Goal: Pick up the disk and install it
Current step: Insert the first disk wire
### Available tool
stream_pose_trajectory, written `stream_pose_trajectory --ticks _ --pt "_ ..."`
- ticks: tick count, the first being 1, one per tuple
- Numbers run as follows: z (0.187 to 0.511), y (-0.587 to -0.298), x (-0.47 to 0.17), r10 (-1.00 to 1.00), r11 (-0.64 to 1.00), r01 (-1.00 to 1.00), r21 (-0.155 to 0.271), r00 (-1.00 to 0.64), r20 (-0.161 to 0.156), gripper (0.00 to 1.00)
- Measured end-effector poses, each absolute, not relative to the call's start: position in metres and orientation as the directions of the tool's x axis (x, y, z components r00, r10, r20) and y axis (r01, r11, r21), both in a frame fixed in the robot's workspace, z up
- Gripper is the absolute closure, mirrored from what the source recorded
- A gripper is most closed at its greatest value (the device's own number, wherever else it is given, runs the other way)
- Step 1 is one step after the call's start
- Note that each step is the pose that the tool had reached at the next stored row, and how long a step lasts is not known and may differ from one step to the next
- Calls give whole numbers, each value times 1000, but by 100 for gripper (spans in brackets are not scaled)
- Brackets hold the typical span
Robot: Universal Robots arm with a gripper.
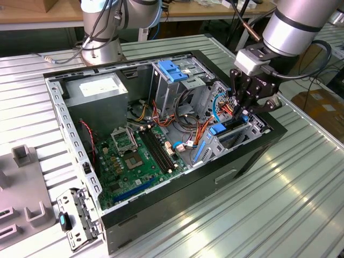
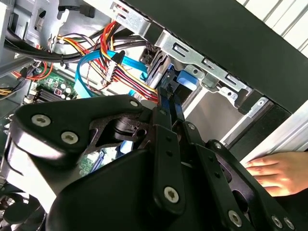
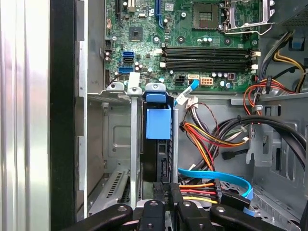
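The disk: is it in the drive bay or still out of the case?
In. The disk stands on edge in the drive bay, blue rail showing, with the gripper at its end. Whether it is fully seated: cannot tell.

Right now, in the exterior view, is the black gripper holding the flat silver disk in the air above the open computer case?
No. The black gripper reaches down inside the open computer case, at its drive bay.

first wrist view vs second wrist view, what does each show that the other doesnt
First wrist view alone: the green motherboard's black memory slots and empty metal processor socket.

Second wrist view alone: a person's hand resting by the black computer case's edge.

Both: the black gripper at the blue-railed disk in its metal bay, plus red, yellow and orange wires.
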State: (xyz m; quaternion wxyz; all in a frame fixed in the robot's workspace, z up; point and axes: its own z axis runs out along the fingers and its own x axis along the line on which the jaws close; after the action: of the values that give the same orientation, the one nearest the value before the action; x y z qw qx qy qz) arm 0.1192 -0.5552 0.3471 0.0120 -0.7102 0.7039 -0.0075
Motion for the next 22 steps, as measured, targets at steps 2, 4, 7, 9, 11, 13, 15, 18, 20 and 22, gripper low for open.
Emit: stream_pose_trajectory --ticks 2,4,7,9,11,13,15,18,20,22 --pt "347 -555 119 -1000 -6 -1000 -28 6 -6 83" --pt "346 -555 119 -1000 -2 -1000 -28 2 -6 83" --pt "346 -555 119 -1000 4 -1000 -28 -3 -6 83" --pt "345 -555 119 -1000 7 -1000 -28 -7 -6 83" --pt "341 -555 119 -1000 9 -1000 -28 -9 -6 83" --pt "339 -555 119 -1000 10 -1000 -28 -9 -6 83" --pt "338 -555 119 -1000 10 -1000 -28 -10 -6 83" --pt "339 -555 119 -1000 10 -1000 -28 -10 -8 82" --pt "346 -555 119 -1000 10 -1000 -28 -10 -7 82" --pt "353 -555 119 -1000 10 -1000 -28 -10 -7 76"
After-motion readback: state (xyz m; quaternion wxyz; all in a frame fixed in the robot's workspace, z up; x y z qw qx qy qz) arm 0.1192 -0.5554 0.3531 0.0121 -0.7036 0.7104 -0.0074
